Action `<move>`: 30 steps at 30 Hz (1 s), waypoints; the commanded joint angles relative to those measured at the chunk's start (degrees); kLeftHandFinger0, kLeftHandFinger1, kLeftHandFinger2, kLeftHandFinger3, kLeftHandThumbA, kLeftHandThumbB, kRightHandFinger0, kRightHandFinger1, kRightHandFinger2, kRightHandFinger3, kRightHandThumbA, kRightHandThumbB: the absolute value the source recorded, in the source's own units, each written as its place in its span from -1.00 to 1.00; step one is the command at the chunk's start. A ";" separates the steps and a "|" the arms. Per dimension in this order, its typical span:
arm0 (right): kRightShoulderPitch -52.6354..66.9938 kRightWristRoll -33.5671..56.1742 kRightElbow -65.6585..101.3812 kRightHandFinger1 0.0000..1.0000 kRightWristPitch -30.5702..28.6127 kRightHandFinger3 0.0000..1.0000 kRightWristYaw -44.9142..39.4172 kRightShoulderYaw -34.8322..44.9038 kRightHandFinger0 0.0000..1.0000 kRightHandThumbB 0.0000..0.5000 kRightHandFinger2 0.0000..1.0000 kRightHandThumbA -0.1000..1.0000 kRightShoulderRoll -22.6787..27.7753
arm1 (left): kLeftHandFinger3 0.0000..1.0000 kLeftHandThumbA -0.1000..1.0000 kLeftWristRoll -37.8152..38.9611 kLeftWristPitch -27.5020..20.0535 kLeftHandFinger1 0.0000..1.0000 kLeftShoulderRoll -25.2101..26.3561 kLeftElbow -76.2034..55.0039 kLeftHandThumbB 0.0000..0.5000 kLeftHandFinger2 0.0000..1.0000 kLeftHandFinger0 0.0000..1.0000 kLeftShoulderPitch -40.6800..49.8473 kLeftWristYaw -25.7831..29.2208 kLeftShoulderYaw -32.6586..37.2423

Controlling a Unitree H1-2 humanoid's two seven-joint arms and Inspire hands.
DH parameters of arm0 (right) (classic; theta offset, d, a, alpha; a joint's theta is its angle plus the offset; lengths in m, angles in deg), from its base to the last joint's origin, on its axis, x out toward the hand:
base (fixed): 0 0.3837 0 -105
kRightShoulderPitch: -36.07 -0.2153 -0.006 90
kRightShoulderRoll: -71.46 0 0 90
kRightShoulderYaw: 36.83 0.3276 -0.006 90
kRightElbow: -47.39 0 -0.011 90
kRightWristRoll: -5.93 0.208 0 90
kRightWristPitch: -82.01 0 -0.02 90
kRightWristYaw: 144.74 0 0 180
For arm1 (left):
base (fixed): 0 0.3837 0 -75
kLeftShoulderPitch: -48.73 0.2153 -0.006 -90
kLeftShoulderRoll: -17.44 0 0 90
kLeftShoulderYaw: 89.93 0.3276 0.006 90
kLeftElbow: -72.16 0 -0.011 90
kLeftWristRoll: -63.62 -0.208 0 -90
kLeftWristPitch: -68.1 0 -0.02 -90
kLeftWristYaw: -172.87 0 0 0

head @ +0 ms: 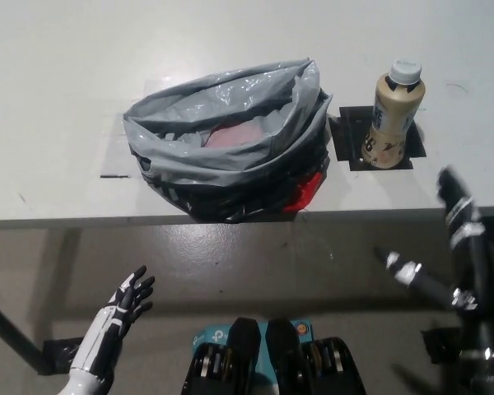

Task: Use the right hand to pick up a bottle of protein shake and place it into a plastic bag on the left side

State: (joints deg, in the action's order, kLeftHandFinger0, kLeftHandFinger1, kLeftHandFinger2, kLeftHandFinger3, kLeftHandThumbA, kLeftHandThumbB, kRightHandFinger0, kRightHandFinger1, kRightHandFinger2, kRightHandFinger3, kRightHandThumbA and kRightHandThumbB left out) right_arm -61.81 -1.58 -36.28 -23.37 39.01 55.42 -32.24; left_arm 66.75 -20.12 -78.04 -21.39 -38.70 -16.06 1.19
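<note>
1. Protein shake bottle point(393, 115) upright on bench point(58, 99), on a black-taped square point(346, 140), just right of grey plastic bag point(230, 140).
2. Right robot hand point(445, 247) spread, empty, above bench level.
3. Left robot hand point(125, 304) spread, resting lower left.

White table point(58, 99) with black tape square point(346, 140), grey floor point(255, 263) below

A test lab or workshop: beyond the black right hand point(457, 247), a white table point(58, 99) carries black tape squares point(346, 144), above a grey concrete floor point(255, 263).
</note>
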 commanded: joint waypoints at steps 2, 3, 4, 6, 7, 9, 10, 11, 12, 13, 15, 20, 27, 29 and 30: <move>-6.80 -2.73 3.74 1.00 8.29 1.00 4.07 3.44 1.00 0.44 1.00 1.00 -0.77 | 1.00 0.97 0.79 -2.00 1.00 0.70 -2.79 -0.92 1.00 1.00 1.77 -1.30 0.20; -8.08 -2.73 3.35 1.00 10.35 1.00 4.22 4.03 1.00 0.50 1.00 1.00 -0.62 | 1.00 0.94 0.44 -2.06 1.00 0.65 -2.79 -0.93 1.00 1.00 1.87 -1.16 0.23; -9.28 -2.40 2.74 1.00 11.82 1.00 4.24 4.57 1.00 0.46 1.00 1.00 -0.38 | 1.00 0.94 0.23 -2.03 1.00 0.55 -2.86 -0.85 1.00 1.00 2.00 -1.09 0.28; -10.94 -1.83 1.09 1.00 12.78 1.00 4.38 5.19 1.00 0.45 1.00 1.00 -0.08 | 1.00 0.95 -0.04 -1.79 1.00 0.43 -3.01 -0.78 1.00 1.00 2.10 -0.90 0.32; -12.27 -1.11 -0.32 1.00 13.20 1.00 4.41 5.68 1.00 0.45 1.00 1.00 0.18 | 1.00 0.97 -0.29 -1.56 1.00 0.32 -3.18 -0.75 1.00 1.00 2.17 -0.74 0.41; -13.55 -0.73 -1.80 1.00 13.67 1.00 4.32 6.08 1.00 0.42 1.00 1.00 0.33 | 1.00 0.98 -0.43 -1.12 1.00 0.26 -3.51 -0.73 1.00 1.00 2.49 -0.65 0.49; -14.64 -0.97 -3.43 1.00 14.01 1.00 4.59 6.31 1.00 0.42 1.00 1.00 0.48 | 1.00 1.00 -0.52 -0.70 1.00 0.40 -3.87 -0.76 1.00 1.00 2.64 -0.77 0.63; -15.87 -0.68 -5.31 1.00 14.77 1.00 4.67 6.56 1.00 0.48 1.00 1.00 0.68 | 1.00 1.00 -0.78 -0.92 1.00 0.53 -3.84 -0.73 1.00 1.00 2.70 -0.78 0.73; -16.72 -0.60 -6.63 1.00 15.45 1.00 4.84 6.75 1.00 0.58 1.00 1.00 0.79 | 1.00 1.00 -0.76 -1.30 1.00 0.50 -3.64 -0.75 1.00 1.00 2.75 -0.75 0.72; -17.60 -0.58 -7.94 1.00 16.16 1.00 5.02 6.94 1.00 0.64 1.00 1.00 0.95 | 1.00 1.00 -0.59 -1.60 1.00 0.42 -3.43 -0.75 1.00 1.00 2.74 -0.76 0.68; -19.06 -0.21 -10.50 1.00 15.76 1.00 5.12 7.21 1.00 0.62 1.00 1.00 1.31 | 1.00 1.00 -0.51 -1.51 1.00 0.44 -3.49 -0.74 1.00 1.00 2.70 -0.80 0.76; -24.43 1.06 -20.20 1.00 14.34 1.00 5.40 7.83 1.00 0.68 1.00 1.00 2.44 | 1.00 0.97 -0.53 -1.75 1.00 0.45 -3.16 -0.79 1.00 1.00 2.24 -0.59 0.77; -29.30 2.50 -27.23 1.00 16.33 1.00 5.69 8.45 1.00 0.87 1.00 1.00 3.00 | 1.00 0.98 -0.53 -2.25 1.00 0.64 -3.08 -0.76 1.00 1.00 1.95 -0.80 0.86; -31.11 2.90 -29.94 1.00 15.93 1.00 5.51 8.56 1.00 0.94 1.00 1.00 3.36 | 1.00 0.98 -0.29 -2.26 1.00 0.73 -3.13 -0.80 1.00 1.00 1.94 -0.93 0.77; -32.00 3.06 -31.28 1.00 15.84 1.00 5.48 8.63 1.00 0.96 1.00 1.00 3.53 | 1.00 0.96 -0.13 -2.21 1.00 0.76 -3.18 -0.81 1.00 1.00 1.90 -0.97 0.68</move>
State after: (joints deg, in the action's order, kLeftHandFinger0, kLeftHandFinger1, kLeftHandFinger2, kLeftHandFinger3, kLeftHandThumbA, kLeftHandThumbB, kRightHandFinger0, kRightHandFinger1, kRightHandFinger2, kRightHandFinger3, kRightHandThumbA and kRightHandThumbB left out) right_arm -87.92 -0.81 -63.64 -7.63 43.60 63.37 -30.01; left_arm 66.32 -20.17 -78.04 -23.05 -36.55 -16.41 2.20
